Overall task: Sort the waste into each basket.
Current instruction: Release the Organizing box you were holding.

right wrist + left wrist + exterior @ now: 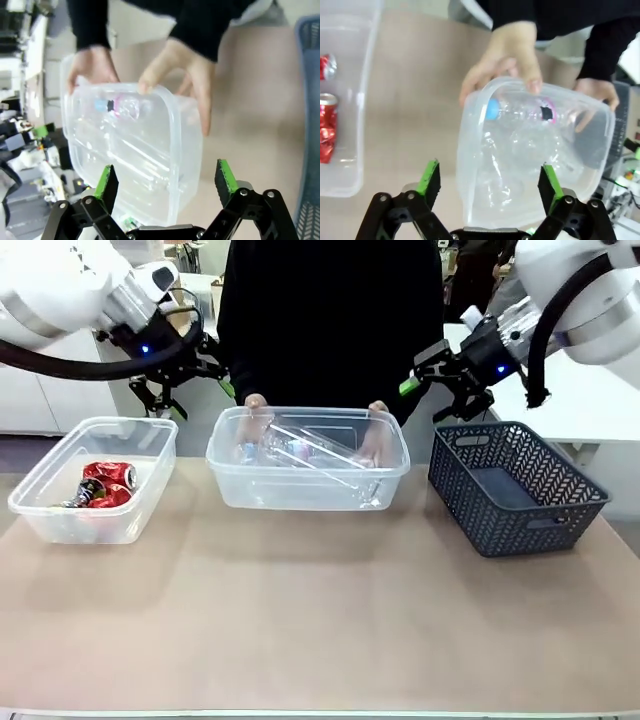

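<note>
Clear plastic is what both tubs are made of. The middle tub (308,462) stands on the tan table (320,630), and the person in a black top holds it by its far rim with two hands, one hand (256,406) at the left corner and the other hand (377,435) at the right corner. Inside it lie see-through bottles (300,450), one with a blue cap (492,108) and a pink label, as the left wrist view shows. The left tub (95,480) stands apart to the left and holds crushed red-and-silver cans (104,485). On the right of the table sits a dark grey lattice basket (515,485), just beside the middle tub. The left gripper (165,400) hangs above the far edge of the left tub, its fingers spread wide and holding nothing. The right gripper (462,403) hangs above the far left corner of the grey basket, its fingers also spread wide and holding nothing. In both wrist views the green pads (430,176) stand far apart, with the middle tub seen between them farther off.
</note>
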Controlling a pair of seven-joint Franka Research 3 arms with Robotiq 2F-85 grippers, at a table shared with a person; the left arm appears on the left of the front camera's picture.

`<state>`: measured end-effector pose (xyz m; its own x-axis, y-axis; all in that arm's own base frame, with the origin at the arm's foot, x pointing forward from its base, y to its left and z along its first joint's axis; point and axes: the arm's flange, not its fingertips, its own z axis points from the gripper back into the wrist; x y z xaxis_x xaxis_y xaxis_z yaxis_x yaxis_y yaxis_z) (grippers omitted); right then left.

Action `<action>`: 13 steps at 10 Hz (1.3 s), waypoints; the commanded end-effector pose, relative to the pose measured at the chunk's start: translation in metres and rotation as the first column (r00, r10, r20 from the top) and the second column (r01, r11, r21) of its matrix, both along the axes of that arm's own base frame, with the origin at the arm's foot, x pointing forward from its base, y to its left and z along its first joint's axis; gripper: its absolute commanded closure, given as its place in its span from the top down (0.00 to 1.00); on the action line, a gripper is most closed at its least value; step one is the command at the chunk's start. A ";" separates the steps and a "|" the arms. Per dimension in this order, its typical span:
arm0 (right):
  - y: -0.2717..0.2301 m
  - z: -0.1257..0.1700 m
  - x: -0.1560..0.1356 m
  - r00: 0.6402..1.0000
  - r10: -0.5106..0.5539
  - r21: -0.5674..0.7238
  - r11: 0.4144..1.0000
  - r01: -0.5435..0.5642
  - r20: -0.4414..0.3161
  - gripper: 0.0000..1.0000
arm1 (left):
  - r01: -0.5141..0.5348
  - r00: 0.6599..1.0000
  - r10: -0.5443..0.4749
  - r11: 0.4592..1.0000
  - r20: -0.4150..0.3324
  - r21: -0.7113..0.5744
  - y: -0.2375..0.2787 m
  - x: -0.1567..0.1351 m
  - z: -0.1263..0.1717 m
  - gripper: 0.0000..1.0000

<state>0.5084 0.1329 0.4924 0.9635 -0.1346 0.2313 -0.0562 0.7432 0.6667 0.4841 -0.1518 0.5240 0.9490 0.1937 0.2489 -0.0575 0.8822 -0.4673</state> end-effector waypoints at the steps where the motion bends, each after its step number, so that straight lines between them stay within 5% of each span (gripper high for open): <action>1: 0.005 0.006 0.003 0.998 0.025 -0.040 0.999 -0.027 -0.054 1.00 | 0.001 0.997 0.003 0.999 -0.077 0.050 -0.005 0.002 0.019 1.00; 9: 0.004 0.002 -0.001 0.999 0.031 -0.037 0.999 -0.033 -0.035 1.00 | 0.011 0.997 -0.008 0.999 -0.071 0.041 -0.005 0.001 0.017 1.00; 11: -0.045 0.047 -0.060 0.980 0.200 0.383 0.905 -0.185 0.001 1.00 | 0.187 0.974 -0.200 0.974 -0.103 -0.126 0.031 -0.028 0.055 1.00; 13: -0.106 0.069 -0.128 0.977 0.213 0.666 0.732 -0.145 -0.021 1.00 | 0.257 0.953 -0.298 0.890 -0.054 -0.377 0.088 -0.079 0.062 1.00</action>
<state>0.4156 0.0673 0.5745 0.9851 -0.0350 0.1684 -0.1514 0.2882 0.9455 0.4305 -0.1027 0.5968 0.9877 -0.0022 0.1563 0.1079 0.7330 -0.6716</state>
